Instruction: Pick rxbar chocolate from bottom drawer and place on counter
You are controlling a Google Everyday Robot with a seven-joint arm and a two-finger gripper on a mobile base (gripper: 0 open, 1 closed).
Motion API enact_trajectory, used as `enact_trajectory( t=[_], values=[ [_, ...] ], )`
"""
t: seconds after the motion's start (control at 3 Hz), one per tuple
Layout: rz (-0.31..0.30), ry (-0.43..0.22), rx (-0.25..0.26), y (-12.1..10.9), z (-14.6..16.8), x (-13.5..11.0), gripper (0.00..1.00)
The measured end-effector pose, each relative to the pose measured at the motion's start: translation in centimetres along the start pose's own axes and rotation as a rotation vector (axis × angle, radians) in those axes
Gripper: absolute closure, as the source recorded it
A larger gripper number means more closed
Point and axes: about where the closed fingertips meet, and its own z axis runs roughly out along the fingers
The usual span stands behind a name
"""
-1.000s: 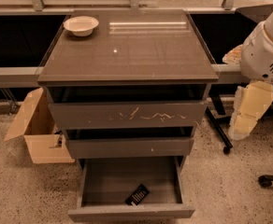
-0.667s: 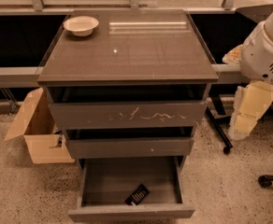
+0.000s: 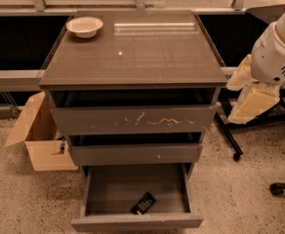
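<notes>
Your tool (image 3: 250, 101) hangs tucked under the white arm housing to the right of the cabinet, well apart from the drawer (image 3: 132, 189), and it is about half open. The bar (image 3: 143, 203) lies flat and skewed near the drawer's front wall, just right of centre, and the drawer is pulled out, which probably lets you come straight down on it. Mind the middle drawer (image 3: 135, 154) overhanging the rear and the front wall close to the bar; the bench (image 3: 142, 57) offers broad bare room, with only a bowl (image 3: 84, 26) at its far left corner.
</notes>
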Motion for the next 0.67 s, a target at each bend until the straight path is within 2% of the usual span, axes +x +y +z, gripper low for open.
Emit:
enact_trajectory(
  t=[0.33, 0.67],
  values=[
    [0.000, 0.000, 0.000, 0.00, 0.00, 0.00, 0.34],
    [0.000, 0.000, 0.000, 0.00, 0.00, 0.00, 0.10]
  ],
)
